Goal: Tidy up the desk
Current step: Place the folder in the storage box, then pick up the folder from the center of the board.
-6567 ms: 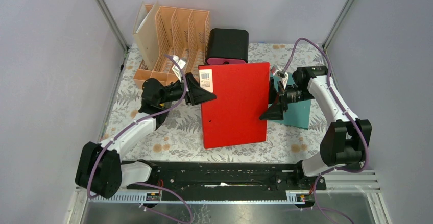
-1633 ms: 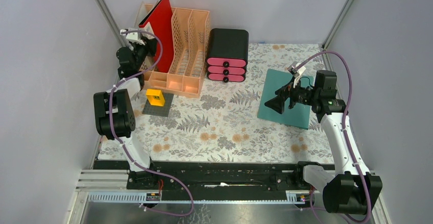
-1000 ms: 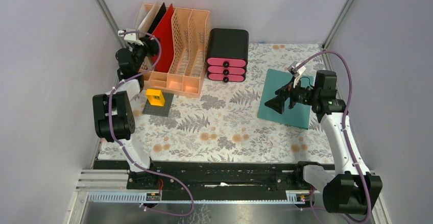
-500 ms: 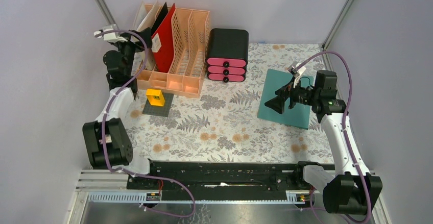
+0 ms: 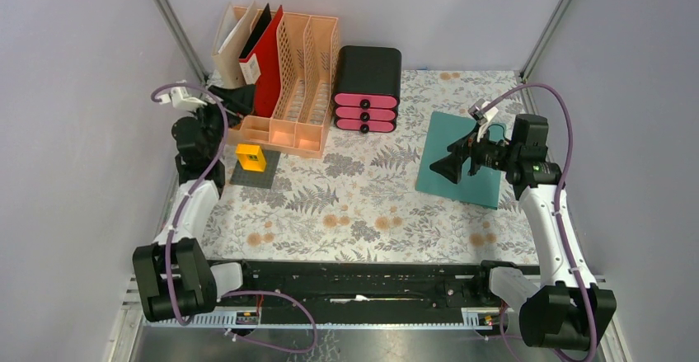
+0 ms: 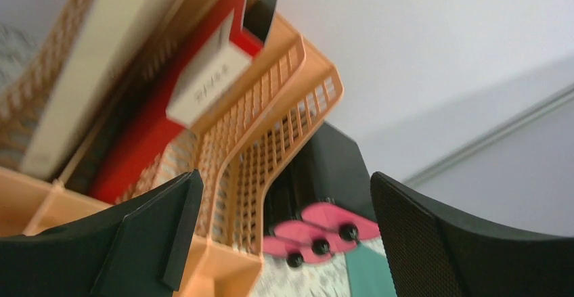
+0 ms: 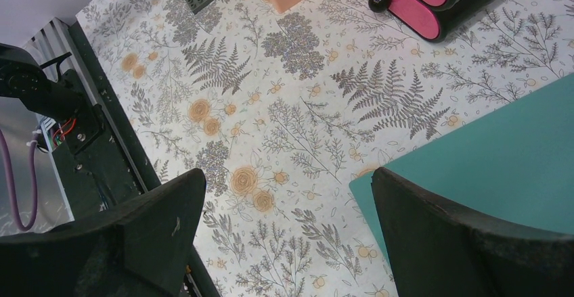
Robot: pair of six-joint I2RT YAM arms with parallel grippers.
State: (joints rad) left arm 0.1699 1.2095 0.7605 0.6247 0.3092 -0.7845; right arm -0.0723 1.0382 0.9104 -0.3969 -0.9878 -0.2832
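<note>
Plain grey walls close in three sides of a bench [image 5: 363, 205]. The bench is a large flat rectangle covered by a pale grey-white cloth printed with grey ferns and tan-orange flowers. Metal rails edge it, and a black bar runs along its near side, where the two arms are fixed. It fills the middle of the overhead view and lies beneath both tools.

The left tool [image 5: 233, 98] hangs at the far left of the bench with its jaws spread wide and nothing between them. It points at an orange slotted file rack [image 5: 301, 57] just in front of it. In the rack's left slots stand a beige folder [image 5: 231, 40], a black folder [image 5: 262, 20] and a red folder [image 5: 262, 69] with a white label. The left wrist view is somewhat blurred. Just on the near side of this tool, a yellow block [image 5: 250, 157] sits on a dark grey studded plate [image 5: 265, 177] lying on the cloth.

To the right of the rack stands a black drawer box [image 5: 367, 69] with three pink fronts, each with a black knob.

The right tool [image 5: 441, 167] is over the right part of the bench with its jaws also spread wide and empty. It points left, above the left edge of a flat teal sheet [image 5: 485, 185] that lies on the cloth. Bare printed cloth shows between its fingers.
</note>
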